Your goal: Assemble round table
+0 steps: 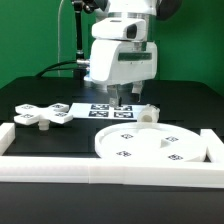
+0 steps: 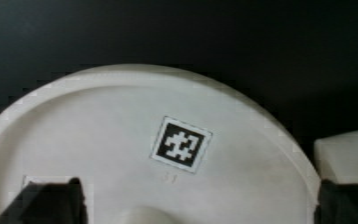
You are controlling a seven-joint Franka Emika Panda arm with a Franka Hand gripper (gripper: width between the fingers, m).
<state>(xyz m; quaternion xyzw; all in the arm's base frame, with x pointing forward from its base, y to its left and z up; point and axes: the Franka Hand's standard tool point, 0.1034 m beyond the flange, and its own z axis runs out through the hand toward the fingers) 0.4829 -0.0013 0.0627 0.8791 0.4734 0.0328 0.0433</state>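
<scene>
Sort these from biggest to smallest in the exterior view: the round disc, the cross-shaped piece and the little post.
1. round disc, clearly largest, though it is also nearest the camera
2. cross-shaped piece
3. little post, smallest

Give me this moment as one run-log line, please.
gripper: over disc edge, open | post: beside disc | cross: flat, exterior view's left, apart | nothing joined

Shining brightly and evenly across the exterior view, nearly blowing out the white disc (image 1: 150,143) against the dark table (image 1: 50,138). Blurring softly throughout the wrist view, smearing the edges of the tag (image 2: 181,144), dimming toward the corners.
</scene>
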